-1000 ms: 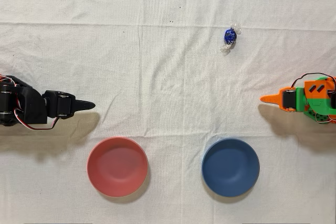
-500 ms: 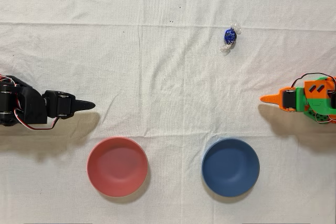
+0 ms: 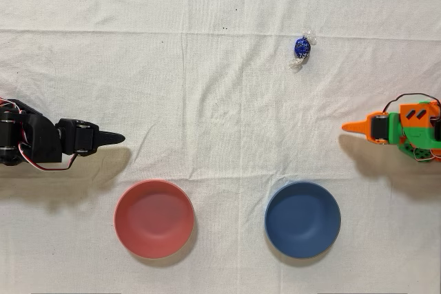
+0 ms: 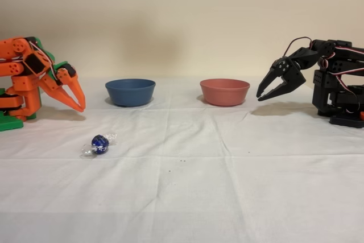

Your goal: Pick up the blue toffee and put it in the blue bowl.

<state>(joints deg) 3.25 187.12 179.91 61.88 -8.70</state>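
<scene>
The orange five-joint arm sits folded back on its green base at the left edge of the fixed view, its links drawn in close to the body. Its orange two-finger hand (image 4: 79, 105) hangs forward and tilts downward, fingertips together in a point just above the bench, holding nothing. In the overhead view the hand (image 3: 346, 127) shows at the right edge as a narrow closed wedge pointing left.

Open white cloth (image 3: 207, 80) all round the small blue foil toffee (image 3: 302, 48) (image 4: 100, 144) (nothing touching it). Well apart from the toffee, toward the overhead view's lower edge: round matte blue bowl (image 3: 302, 219) (image 4: 130, 91), with round pink-red bowl (image 3: 154, 218) (image 4: 224, 91) beside it.
</scene>
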